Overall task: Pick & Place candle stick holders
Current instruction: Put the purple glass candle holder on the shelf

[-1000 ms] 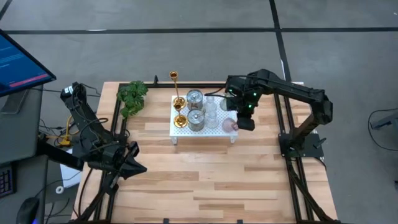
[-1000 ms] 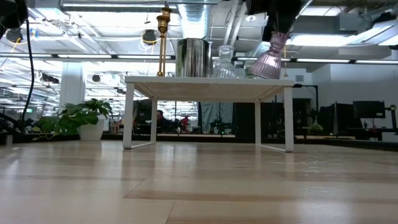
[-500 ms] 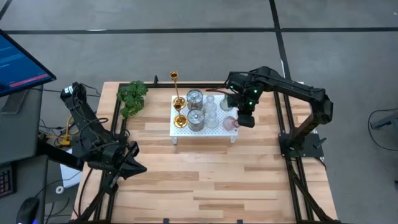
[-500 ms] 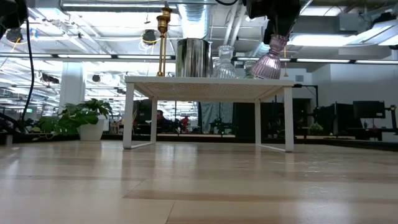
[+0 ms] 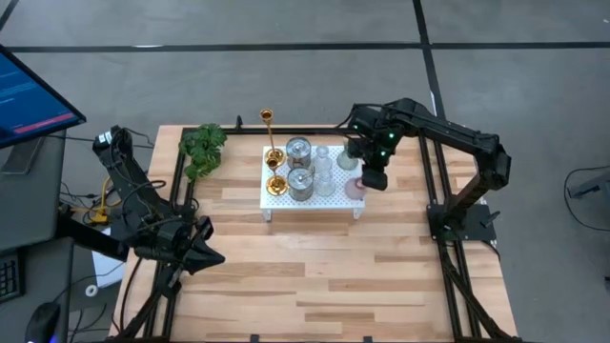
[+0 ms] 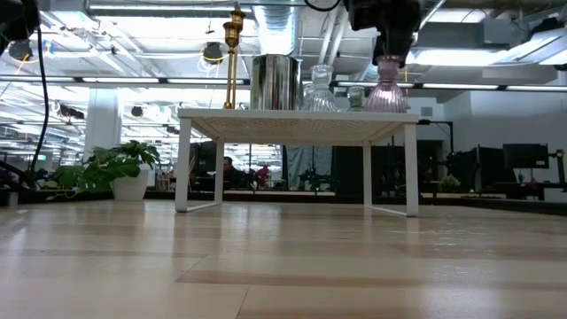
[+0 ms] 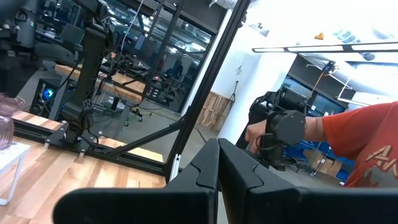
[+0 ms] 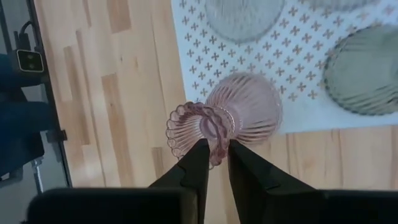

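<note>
Fingers of the right gripper (image 8: 213,149) pinch one pink holder (image 8: 239,115)'s rim; left's pressed together.

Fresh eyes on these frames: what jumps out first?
The white stand mid-table, crowded with holders: a tall gold one at its far left, silver cups in the middle. Next, the right claw over the stand's right edge, fingers either side of the rim of an upright pink holder standing at that edge. The left arm is parked at the table's left edge, claw shut.
</note>
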You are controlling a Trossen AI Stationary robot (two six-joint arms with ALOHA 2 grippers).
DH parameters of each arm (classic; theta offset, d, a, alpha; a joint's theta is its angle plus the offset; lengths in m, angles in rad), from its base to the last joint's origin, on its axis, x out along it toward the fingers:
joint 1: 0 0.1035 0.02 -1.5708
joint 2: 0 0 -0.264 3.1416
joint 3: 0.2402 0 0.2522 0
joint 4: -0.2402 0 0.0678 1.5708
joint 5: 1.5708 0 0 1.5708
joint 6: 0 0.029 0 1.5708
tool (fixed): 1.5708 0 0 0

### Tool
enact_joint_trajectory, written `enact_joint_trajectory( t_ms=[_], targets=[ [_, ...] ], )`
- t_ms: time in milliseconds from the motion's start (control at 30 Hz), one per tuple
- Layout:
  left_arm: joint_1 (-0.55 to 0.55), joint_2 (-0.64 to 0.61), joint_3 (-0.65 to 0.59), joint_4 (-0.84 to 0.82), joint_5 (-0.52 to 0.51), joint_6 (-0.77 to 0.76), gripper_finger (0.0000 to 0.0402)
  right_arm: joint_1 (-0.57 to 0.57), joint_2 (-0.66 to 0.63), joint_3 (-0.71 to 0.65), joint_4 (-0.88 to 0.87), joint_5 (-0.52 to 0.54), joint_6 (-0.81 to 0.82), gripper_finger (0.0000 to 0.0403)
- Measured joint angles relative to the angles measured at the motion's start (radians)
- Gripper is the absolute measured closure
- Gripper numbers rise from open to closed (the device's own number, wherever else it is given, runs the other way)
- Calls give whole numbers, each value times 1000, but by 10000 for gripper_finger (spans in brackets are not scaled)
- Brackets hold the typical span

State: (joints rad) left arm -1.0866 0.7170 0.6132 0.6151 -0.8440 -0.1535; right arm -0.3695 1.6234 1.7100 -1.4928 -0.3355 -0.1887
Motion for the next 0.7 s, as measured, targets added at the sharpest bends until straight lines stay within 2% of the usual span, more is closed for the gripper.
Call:
enact_joint_trajectory(
  t_ms=[433,700],
  targets=[
    [0,0,0,5,0,0,396,-9,68,0,122,11,-21,350],
    [0,0,0,8,0,0,396,-29,38,-1,132,36,-13,350]
  ],
)
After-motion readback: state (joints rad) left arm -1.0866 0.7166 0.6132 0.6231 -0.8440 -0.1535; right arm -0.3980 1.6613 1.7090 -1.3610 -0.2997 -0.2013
